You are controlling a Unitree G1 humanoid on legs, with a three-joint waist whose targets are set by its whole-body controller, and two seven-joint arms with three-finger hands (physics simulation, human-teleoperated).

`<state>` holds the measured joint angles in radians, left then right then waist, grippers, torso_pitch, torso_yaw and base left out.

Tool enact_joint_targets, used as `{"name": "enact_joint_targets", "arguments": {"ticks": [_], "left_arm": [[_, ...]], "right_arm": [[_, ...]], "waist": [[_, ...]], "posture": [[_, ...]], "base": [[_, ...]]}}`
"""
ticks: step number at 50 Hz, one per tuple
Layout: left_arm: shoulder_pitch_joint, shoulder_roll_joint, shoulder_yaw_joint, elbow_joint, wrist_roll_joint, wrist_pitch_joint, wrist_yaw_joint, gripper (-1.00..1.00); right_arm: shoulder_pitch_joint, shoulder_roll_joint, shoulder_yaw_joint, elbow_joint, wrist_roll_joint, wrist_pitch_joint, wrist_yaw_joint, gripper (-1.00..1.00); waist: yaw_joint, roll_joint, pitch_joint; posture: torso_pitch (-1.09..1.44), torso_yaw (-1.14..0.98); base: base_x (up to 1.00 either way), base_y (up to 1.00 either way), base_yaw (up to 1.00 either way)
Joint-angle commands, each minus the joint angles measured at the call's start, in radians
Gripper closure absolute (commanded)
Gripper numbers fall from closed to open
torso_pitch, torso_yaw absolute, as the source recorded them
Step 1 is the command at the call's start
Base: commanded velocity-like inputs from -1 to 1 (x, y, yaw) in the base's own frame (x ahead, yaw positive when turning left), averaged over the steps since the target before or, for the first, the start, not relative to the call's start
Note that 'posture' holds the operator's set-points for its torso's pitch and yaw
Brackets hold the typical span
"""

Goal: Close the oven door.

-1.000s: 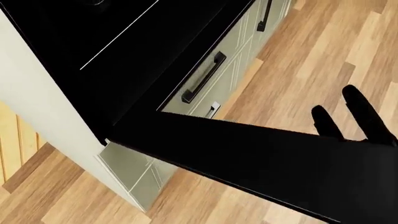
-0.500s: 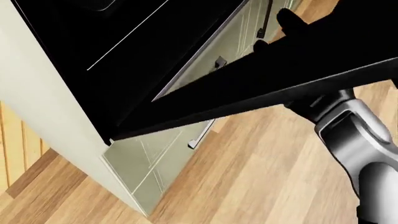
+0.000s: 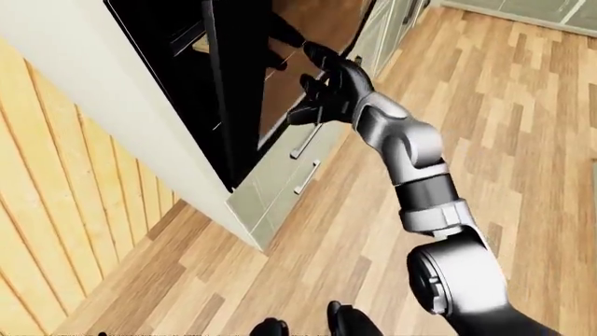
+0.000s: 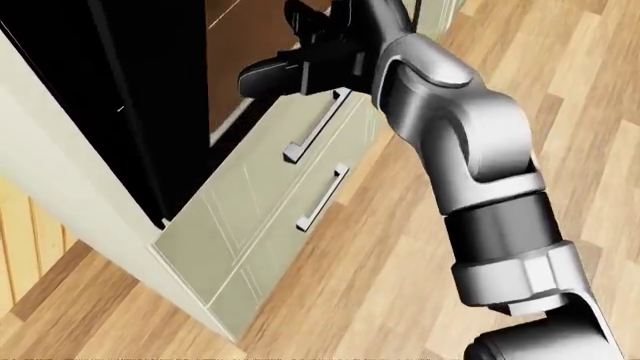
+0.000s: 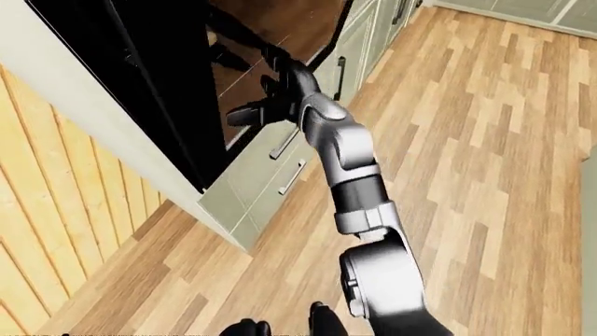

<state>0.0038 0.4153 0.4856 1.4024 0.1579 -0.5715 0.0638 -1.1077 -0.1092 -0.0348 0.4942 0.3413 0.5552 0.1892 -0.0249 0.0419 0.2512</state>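
one oven door is seen, one black hand on one grey arm, and two drawer handles below it.

Bright, even simulator light, sharp except for the blurred moving arm and hand, glossy oven door mirroring floorboards.

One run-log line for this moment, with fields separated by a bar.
phase: closing | right hand: open, pressed on oven door | door: nearly upright | left hand: not in view

Pale green drawer fronts with bar handles, light wood plank floor, vertical wood-panelled wall.
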Motion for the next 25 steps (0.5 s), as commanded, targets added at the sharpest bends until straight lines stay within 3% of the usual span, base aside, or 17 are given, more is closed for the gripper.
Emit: {"name": "enact_joint_targets", "arguments": {"ticks": [1, 13, 25], "left_arm": [[0.004, 0.021, 0.009, -0.012, -0.008, -0.016, 0.010, -1.00], [0.005, 0.021, 0.011, -0.012, -0.011, -0.017, 0.007, -1.00], [0.003, 0.021, 0.013, -0.012, -0.018, -0.014, 0.001, -1.00]], "right_arm": [[-0.070, 0.003, -0.007, 0.015, -0.047, -0.067, 0.025, -1.00], [-0.237, 0.077, 0.023, 0.392, -0.272, -0.276, 0.067, -1.00], [-0.299, 0.195, 0.030, 0.466, -0.335, -0.309, 0.027, -1.00]], "waist": [[-0.002, 0.009, -0.029], [-0.007, 0.024, -0.024], [-0.011, 0.037, -0.019]], "posture": [[0.35, 0.00], [0.35, 0.00], [0.35, 0.00]], "base": [[0.00, 0.00, 0.00], [0.00, 0.00, 0.00], [0.00, 0.00, 0.00]]}}
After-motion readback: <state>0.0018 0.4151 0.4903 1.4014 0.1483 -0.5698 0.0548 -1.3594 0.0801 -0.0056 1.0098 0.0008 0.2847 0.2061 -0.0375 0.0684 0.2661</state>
